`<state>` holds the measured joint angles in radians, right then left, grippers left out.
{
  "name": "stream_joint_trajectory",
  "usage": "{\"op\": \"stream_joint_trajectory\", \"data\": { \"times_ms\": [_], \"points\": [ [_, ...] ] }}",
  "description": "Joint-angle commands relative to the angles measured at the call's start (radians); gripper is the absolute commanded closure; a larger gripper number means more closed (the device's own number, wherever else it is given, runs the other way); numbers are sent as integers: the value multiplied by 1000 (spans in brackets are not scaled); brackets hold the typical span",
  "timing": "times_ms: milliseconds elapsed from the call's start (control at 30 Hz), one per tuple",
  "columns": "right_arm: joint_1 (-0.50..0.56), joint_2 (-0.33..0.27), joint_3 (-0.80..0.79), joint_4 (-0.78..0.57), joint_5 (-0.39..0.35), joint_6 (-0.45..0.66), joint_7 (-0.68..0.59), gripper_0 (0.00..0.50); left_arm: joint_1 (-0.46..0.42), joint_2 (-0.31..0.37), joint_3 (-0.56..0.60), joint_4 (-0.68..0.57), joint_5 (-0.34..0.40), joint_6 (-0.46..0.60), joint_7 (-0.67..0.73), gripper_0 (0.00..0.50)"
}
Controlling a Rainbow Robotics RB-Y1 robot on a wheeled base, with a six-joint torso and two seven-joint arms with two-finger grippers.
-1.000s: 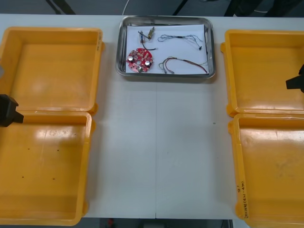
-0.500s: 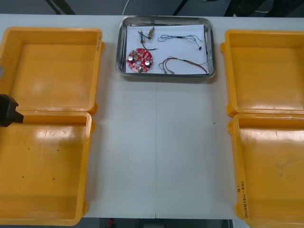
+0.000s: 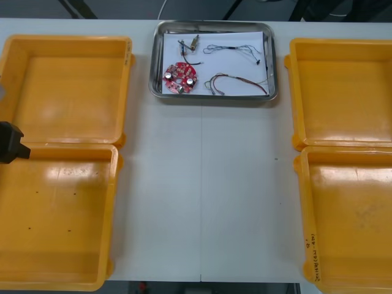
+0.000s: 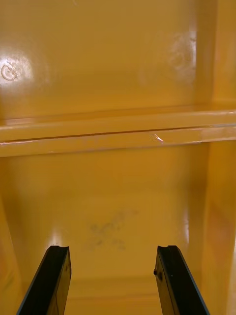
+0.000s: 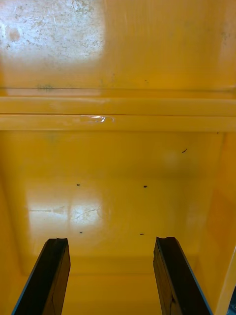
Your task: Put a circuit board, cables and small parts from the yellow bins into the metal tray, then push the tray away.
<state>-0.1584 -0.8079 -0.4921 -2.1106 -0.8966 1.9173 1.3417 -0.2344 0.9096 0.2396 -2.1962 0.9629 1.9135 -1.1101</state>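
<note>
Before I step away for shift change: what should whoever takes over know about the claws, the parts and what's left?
Left claw: open, holding nothing, over the near left yellow bin.
Right claw: open, holding nothing, over the near right yellow bin.
Metal tray sits by the table's far edge with the round red circuit board, red and yellow cable, a thin cable and a small metal part.
Done: loading, apparently the push too.
Left: probably nothing; check tray position.
</note>
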Motion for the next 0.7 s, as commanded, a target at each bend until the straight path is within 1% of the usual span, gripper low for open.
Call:
{"op": "stream_joint_trajectory", "data": {
  "times_ms": [33, 133, 233, 700],
  "points": [
    [6, -40, -9, 34, -22, 3, -36, 0, 13, 46, 29, -27, 7, 6, -27, 0],
    [3, -40, 4, 60, -33, 3, -46, 0, 13, 46, 29, -27, 7, 6, -27, 0],
    [-1, -40, 1, 77, -64, 3, -59, 0, 13, 46, 29, -27, 7, 6, -27, 0],
    [-15, -43, 26, 75, -62, 3, -81, 0, 13, 46, 29, -27, 7, 6, -27, 0]
  ]
}}
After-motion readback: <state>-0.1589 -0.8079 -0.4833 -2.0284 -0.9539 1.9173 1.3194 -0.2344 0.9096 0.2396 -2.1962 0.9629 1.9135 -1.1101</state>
